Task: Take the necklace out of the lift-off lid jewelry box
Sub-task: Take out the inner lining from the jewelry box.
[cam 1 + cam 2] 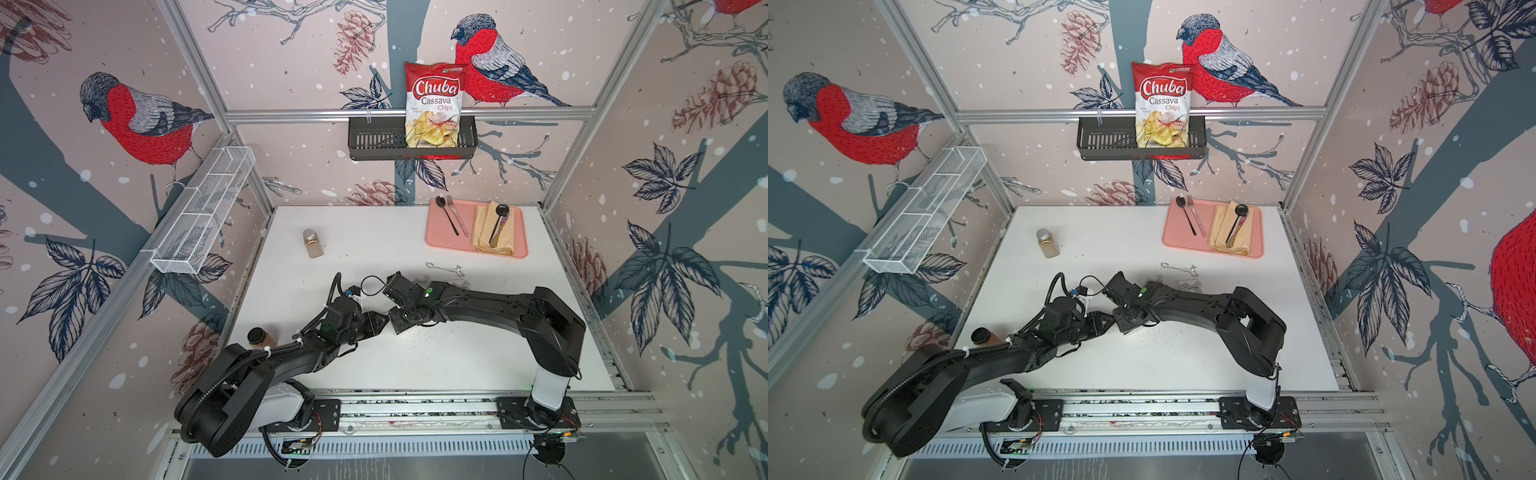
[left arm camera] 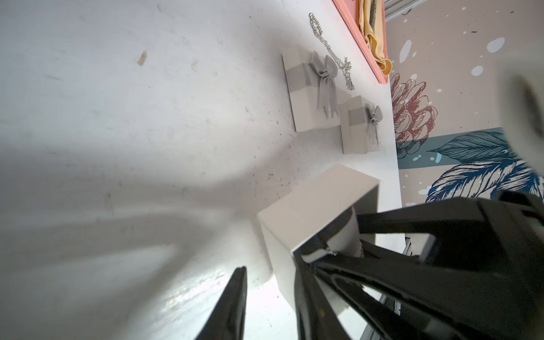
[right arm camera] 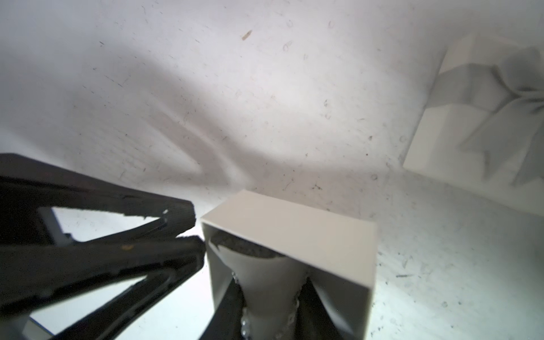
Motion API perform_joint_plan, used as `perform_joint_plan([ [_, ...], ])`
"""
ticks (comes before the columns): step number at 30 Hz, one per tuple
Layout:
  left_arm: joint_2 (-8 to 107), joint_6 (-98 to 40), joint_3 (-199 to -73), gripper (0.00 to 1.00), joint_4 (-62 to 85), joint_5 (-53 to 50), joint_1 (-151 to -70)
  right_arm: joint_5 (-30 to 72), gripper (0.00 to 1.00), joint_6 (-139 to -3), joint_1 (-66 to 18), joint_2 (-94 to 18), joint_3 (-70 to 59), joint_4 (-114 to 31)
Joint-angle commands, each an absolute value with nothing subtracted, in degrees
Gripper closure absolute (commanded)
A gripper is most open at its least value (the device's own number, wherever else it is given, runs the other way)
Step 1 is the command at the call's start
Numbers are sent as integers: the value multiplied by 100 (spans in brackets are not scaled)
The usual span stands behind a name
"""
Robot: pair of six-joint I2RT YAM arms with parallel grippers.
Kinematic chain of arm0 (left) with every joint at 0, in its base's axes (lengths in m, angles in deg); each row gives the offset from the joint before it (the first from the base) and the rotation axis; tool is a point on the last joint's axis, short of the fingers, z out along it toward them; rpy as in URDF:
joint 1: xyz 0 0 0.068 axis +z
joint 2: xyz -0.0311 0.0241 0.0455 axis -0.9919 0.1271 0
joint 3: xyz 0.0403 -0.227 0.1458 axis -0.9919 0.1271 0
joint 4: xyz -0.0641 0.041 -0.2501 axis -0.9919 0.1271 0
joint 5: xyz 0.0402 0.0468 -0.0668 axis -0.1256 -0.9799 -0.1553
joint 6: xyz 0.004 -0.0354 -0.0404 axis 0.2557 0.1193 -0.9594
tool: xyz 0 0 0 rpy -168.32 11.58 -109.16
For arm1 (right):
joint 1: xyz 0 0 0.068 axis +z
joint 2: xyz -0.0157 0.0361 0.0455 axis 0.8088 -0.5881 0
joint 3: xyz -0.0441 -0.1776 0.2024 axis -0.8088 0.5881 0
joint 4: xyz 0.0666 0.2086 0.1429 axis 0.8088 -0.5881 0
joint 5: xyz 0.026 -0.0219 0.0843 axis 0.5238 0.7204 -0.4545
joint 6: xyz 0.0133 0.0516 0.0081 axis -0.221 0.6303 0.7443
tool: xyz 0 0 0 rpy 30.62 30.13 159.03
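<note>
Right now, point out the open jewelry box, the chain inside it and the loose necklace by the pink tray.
open jewelry box (image 3: 294, 229): right wrist view, its outer wall.
chain (image 3: 243, 322): right wrist view, its beaded links.
loose necklace (image 2: 348, 72): left wrist view, pendant end.

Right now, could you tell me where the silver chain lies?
In both top views the silver chain lies right of centre on the table, in front of the pink tray; the left wrist view shows a bowed grey box beside it.

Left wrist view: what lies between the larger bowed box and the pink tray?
A silver chain lies between the box and the tray, shown in that view.
</note>
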State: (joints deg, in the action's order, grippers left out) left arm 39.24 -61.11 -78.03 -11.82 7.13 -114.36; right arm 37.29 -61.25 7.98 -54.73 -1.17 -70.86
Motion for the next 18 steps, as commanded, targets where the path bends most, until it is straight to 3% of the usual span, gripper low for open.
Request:
perform_joint_plan([
  [1, 4059, -6067, -7921, 68, -1441, 648, -11434, 3611, 72, -6047, 798, -5306, 0, -6857],
  [9, 3990, -5850, -8157, 67, -832, 389, -11434, 3192, 72, -5939, 597, -4854, 430, -6368],
  [18, 3390, -5361, -8652, 58, 102, 238, -11364, 2731, 72, -5766, 203, -4168, 663, -6029],
])
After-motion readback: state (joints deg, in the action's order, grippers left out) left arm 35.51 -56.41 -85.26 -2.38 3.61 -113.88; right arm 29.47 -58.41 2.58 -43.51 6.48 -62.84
